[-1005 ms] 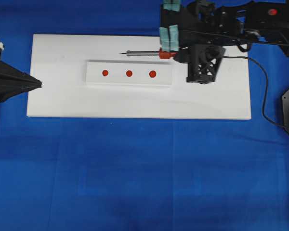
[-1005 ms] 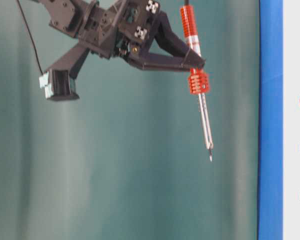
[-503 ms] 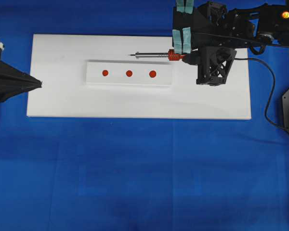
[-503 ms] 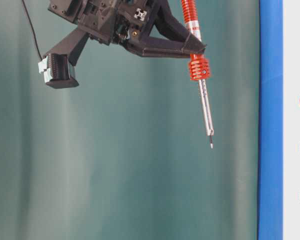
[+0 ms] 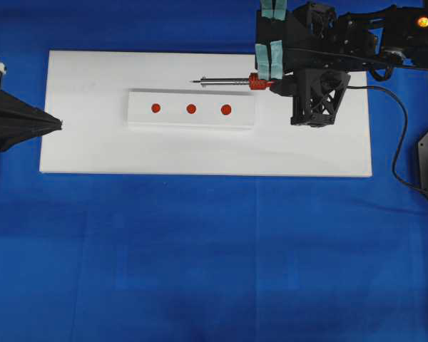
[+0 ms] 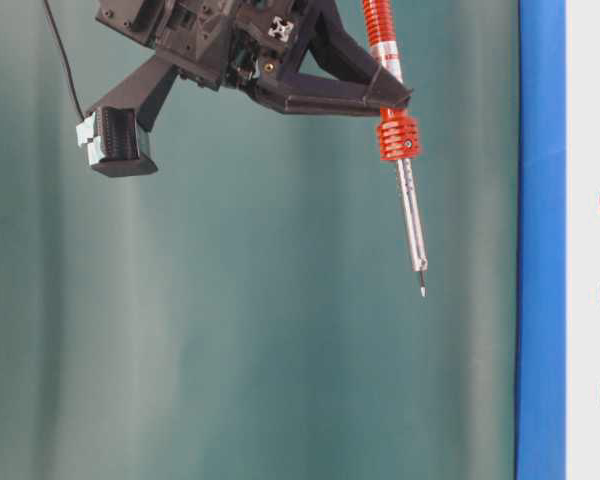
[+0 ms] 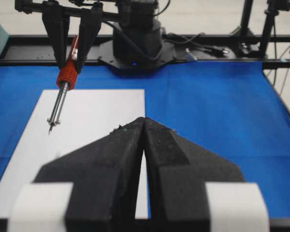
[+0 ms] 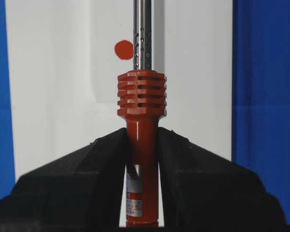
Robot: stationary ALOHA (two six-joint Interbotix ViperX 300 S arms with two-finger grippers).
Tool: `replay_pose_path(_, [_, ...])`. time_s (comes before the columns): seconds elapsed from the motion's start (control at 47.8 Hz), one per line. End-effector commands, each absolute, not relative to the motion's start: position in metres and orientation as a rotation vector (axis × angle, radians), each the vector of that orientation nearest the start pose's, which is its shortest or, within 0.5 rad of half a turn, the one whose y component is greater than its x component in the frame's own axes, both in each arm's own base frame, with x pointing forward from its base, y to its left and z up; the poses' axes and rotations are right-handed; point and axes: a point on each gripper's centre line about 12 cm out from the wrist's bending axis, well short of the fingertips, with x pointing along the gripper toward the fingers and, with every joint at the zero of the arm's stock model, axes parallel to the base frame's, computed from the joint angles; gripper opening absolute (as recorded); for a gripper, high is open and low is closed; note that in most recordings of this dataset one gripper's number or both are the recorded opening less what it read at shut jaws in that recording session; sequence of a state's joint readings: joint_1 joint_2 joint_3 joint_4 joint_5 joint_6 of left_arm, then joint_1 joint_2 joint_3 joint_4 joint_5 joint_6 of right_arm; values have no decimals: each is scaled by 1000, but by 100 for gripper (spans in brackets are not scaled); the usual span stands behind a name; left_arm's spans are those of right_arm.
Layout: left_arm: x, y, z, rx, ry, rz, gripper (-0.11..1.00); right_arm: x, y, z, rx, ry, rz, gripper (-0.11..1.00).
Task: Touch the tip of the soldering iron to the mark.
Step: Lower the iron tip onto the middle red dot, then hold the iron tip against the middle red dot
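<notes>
While the right gripper (image 8: 141,145) clamps the soldering iron (image 5: 232,81) upper right of centre, its tip hangs clear of the mark (image 5: 191,109); lowering remains. Left gripper (image 7: 144,140) sits closed, empty

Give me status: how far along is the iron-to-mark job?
Done: right hand is shut on the soldering iron. In hand: iron held in the air, its tip beside the white block, not on it. Left: lower the tip onto the mark. Left hand is shut, off to the side.
</notes>
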State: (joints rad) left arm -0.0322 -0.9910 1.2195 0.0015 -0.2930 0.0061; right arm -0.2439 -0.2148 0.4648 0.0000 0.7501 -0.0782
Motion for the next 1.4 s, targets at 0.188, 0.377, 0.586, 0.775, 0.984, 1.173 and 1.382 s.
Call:
replay_pose_path(0.188, [193, -6, 286, 6, -81, -31, 0, 340, -85, 263, 50, 986, -186, 6])
replay_pose_path(0.377, [193, -6, 286, 6, -81, -31, 0, 347, -86, 245, 55, 1034, -183, 6])
replay_pose_path(0.586, [193, -6, 285, 6, -80, -31, 0, 356, -89, 220, 62, 1085, -178, 6])
replay_pose_path(0.775, [193, -6, 285, 8, -78, -31, 0, 361, -90, 197, 67, 1123, -175, 6])
replay_pose_path(0.984, [193, -6, 285, 9, -75, -31, 0, 364, -91, 180, 69, 1135, -174, 6])
replay_pose_path(1.173, [193, -6, 285, 9, -75, -31, 0, 365, -91, 173, 69, 1145, -172, 6])
replay_pose_path(1.382, [193, -6, 285, 11, -75, -31, 0, 366, -92, 172, 70, 1148, -173, 6])
